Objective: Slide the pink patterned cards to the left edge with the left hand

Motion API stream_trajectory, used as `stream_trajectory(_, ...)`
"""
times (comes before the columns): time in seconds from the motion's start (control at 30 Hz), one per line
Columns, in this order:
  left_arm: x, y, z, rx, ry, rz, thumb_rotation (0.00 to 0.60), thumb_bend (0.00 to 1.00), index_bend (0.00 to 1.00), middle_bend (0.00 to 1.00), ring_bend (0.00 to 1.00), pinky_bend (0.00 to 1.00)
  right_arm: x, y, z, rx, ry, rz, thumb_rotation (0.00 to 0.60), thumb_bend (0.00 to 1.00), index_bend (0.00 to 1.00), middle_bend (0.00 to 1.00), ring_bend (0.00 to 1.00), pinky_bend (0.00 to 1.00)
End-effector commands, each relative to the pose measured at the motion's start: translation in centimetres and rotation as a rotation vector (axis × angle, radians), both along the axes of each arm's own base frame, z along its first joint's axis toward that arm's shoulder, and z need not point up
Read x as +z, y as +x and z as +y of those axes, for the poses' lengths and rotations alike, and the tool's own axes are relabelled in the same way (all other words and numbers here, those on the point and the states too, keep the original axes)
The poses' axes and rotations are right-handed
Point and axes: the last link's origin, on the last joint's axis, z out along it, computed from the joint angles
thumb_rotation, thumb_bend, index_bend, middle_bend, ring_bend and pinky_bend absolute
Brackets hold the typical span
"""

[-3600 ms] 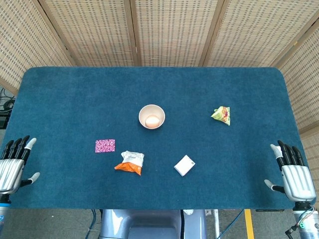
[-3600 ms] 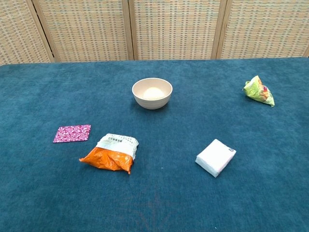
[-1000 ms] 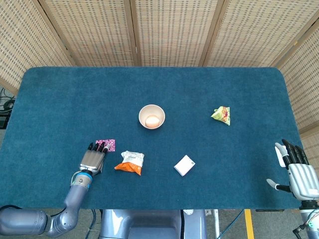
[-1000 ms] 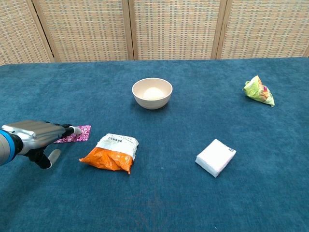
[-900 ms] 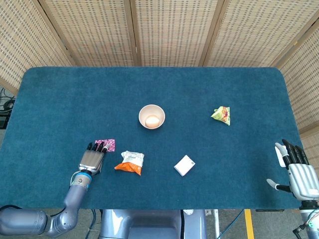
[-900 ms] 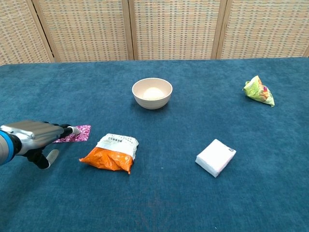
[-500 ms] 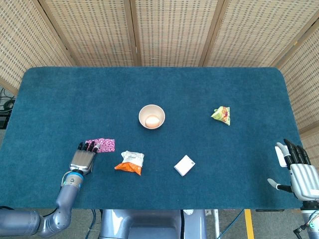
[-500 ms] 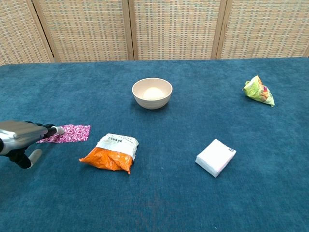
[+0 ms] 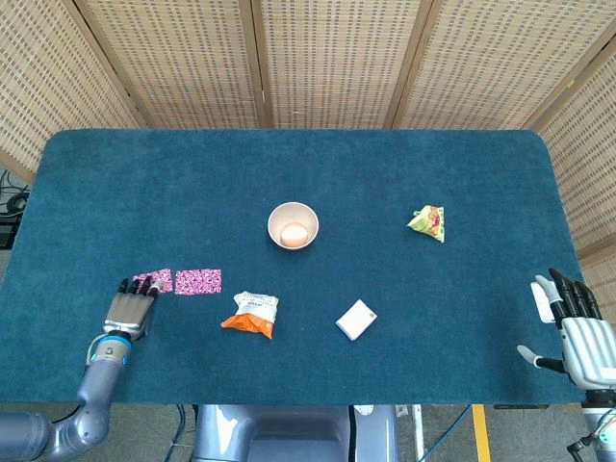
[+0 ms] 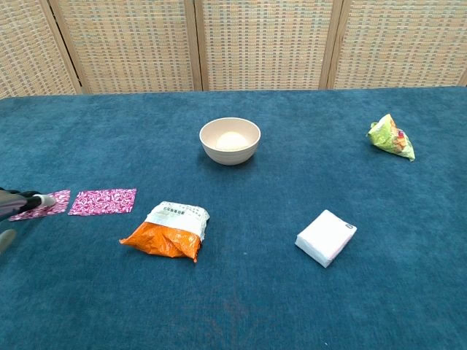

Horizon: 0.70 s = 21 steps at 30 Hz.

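Note:
The pink patterned cards have split in two. One card (image 9: pixel 198 281) (image 10: pixel 103 202) lies flat on the blue table left of the orange packet. A second card (image 9: pixel 157 281) (image 10: pixel 49 205) lies further left, under the fingertips of my left hand (image 9: pixel 129 307) (image 10: pixel 17 204), which lies flat, palm down, and presses on it. My right hand (image 9: pixel 581 336) hovers off the table's right front corner, fingers spread, holding nothing.
An orange and white snack packet (image 9: pixel 252 314) (image 10: pixel 169 230) lies right of the cards. A cream bowl (image 9: pixel 293 225) (image 10: pixel 230 141) holding an egg stands mid-table. A white tissue pack (image 9: pixel 356 320) (image 10: pixel 325 238) and a green snack bag (image 9: pixel 427 222) (image 10: pixel 391 137) lie to the right.
My left hand has slid left across the table, dragging one pink card with it. The other card stayed near its old spot, so a gap has opened between them.

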Motion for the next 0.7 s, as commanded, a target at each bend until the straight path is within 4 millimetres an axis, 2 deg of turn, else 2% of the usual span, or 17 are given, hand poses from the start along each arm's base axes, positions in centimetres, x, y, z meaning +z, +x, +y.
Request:
stream_trajectory(0.03, 1.1, -1.2, -0.4, 0.016, 0.002, 0.024, 0.6, 0.72, 0.0, 0.0, 0.0, 0.0, 0.0, 0.0, 0.0, -0.001, 0.0, -0.001, 0.6, 0.05, 0.0, 0.0, 0.0, 0.0)
stream_trajectory(0.27, 3.8, -1.8, 0.2, 0.014, 0.066, 0.007, 0.6, 0.72, 0.0, 0.0, 0.0, 0.0, 0.1, 0.0, 0.1, 0.0, -0.006, -0.003, 0.6, 0.05, 0.0, 0.0, 0.0, 0.0)
stream_trajectory(0.4, 4.8, -0.5, 0.8, -0.015, 0.117, -0.088, 0.6, 0.71, 0.0, 0.0, 0.0, 0.0, 0.0, 0.1, 0.0, 0.004, -0.007, -0.001, 0.6, 0.05, 0.0, 0.0, 0.0, 0.0)
stream_trajectory(0.43, 5.0, 0.6, 1.2, -0.038, 0.133, -0.136, 0.6, 0.71, 0.0, 0.0, 0.0, 0.0, 0.0, 0.1, 0.0, 0.004, -0.005, 0.0, 0.6, 0.05, 0.0, 0.0, 0.0, 0.0)
stream_trajectory(0.53, 5.1, 2.0, 1.5, -0.068, 0.132, -0.179, 0.6, 0.72, 0.0, 0.0, 0.0, 0.0, -0.1, 0.1, 0.0, 0.003, -0.004, 0.002, 0.6, 0.05, 0.0, 0.0, 0.0, 0.0)
stream_trajectory(0.7, 3.1, 4.4, 1.6, -0.089, 0.078, -0.207, 0.6, 0.72, 0.0, 0.0, 0.0, 0.0, 0.0, 0.1, 0.0, -0.001, -0.004, -0.002, 0.6, 0.05, 0.0, 0.0, 0.0, 0.0)
